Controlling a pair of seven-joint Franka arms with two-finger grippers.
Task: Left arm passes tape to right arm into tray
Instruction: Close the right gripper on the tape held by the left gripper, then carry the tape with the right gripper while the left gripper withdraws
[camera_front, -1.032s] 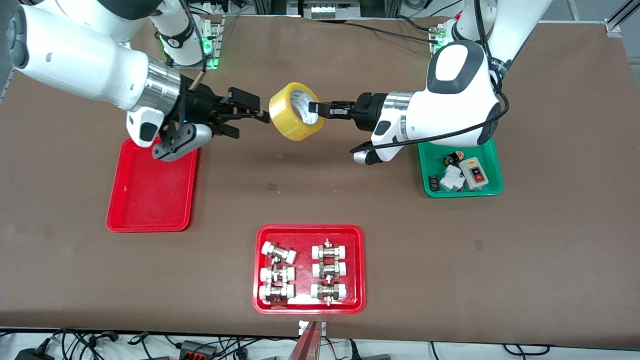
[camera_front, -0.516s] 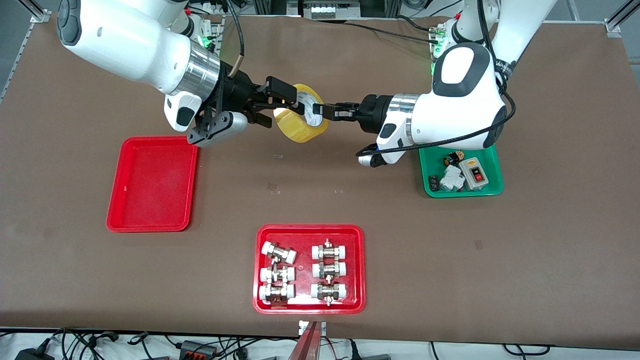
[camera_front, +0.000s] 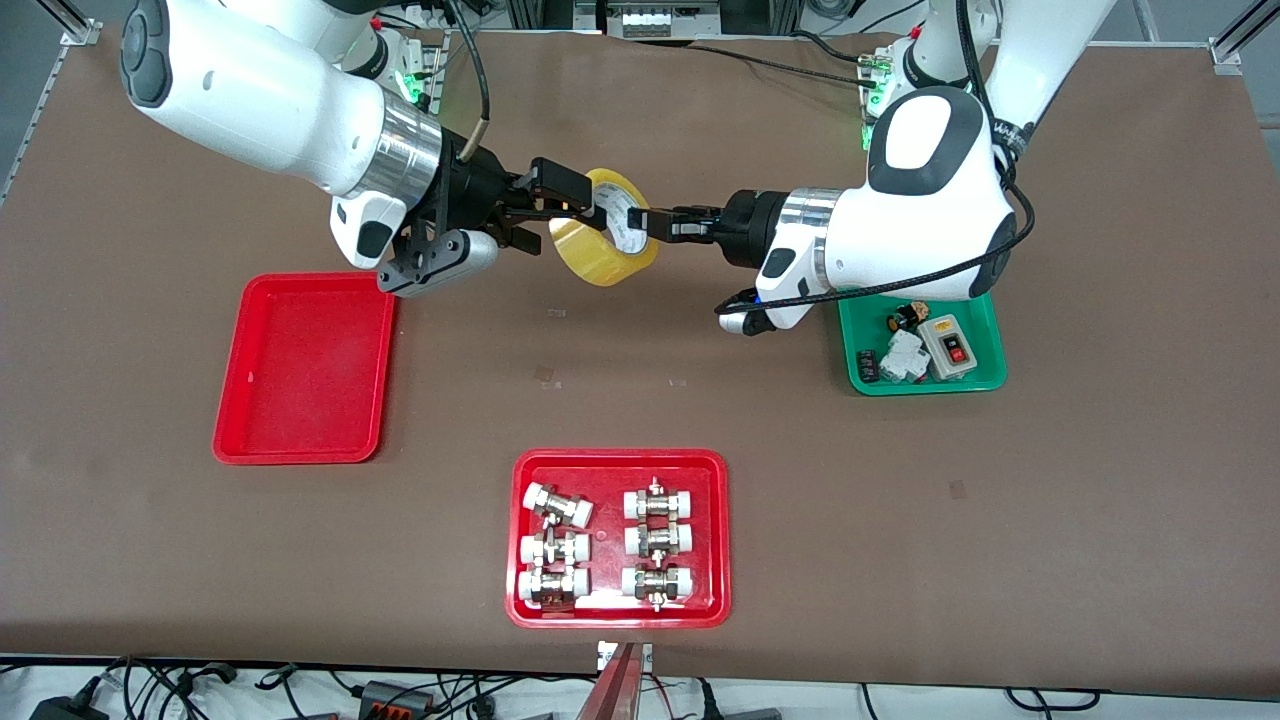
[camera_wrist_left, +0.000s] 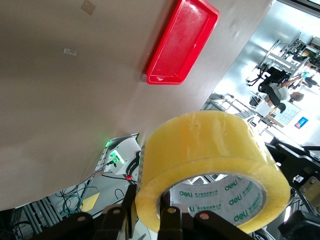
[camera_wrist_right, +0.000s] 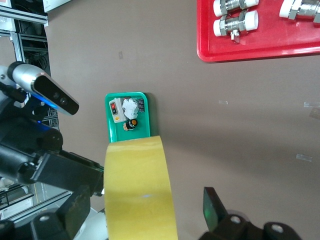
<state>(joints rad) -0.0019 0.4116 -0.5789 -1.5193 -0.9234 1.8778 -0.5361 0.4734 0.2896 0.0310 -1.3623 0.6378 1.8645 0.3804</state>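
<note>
My left pincer is clamped on the tape, mid-air over the counter, w/ my right pincer wide open straddling it: close right squarely before left lets go.

Tape core: the white inner core of the tape carries the green word "deli", printed more than once around it.
Left arm cable sleeve: small white lettering, possibly a brand, too small to read.
</note>
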